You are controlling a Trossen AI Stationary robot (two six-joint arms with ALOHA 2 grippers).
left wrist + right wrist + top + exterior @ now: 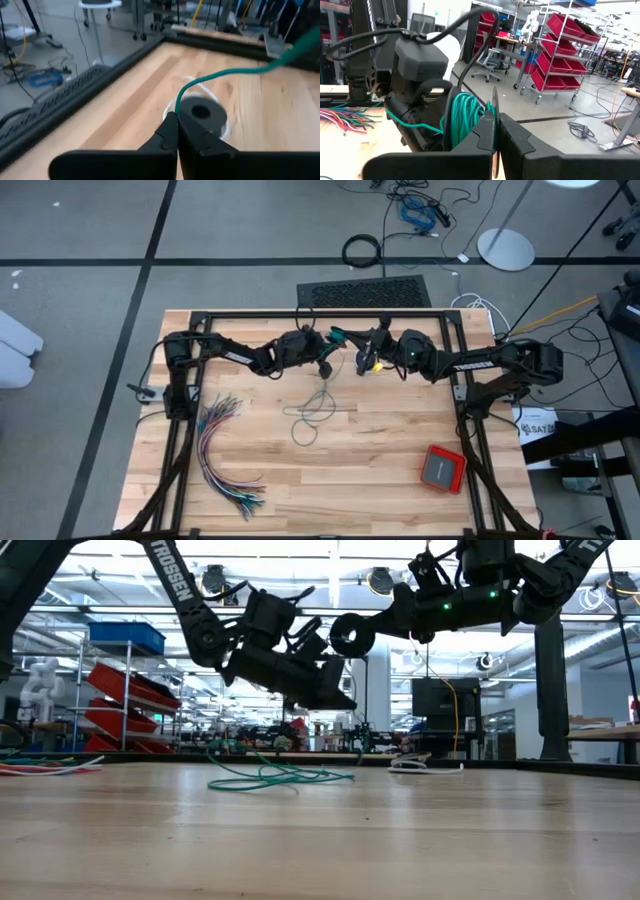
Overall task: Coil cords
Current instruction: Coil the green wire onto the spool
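Overhead first: I see both arms stretched toward each other over the far middle of the wooden table [400, 430]. My left gripper [325, 367] and right gripper [352, 340] sit near each other, with a small bunch of the teal-green cord [338, 335] between them at the right one's tip. More of that cord lies slack in loose loops on the boards below them. A fanned bundle of coloured wires [222, 455] rests at the left side, and a red-rimmed box [442, 469] lies near the right corner.

From the table-level camera, both arms hang above the surface, and the green loops [275, 778] lie flat on the wood. A pale cord [425, 767] lies further right; I cannot tell its black part.

Through the left wrist camera, the left gripper's fingers [167, 137] are pressed together on the green strand [220, 76], which rises from their tips and runs off across the frame.

Through the right wrist camera, the right gripper's fingers [485, 132] are closed against a tidy coil of green cord [465, 117], with the left arm's wrist just behind it.
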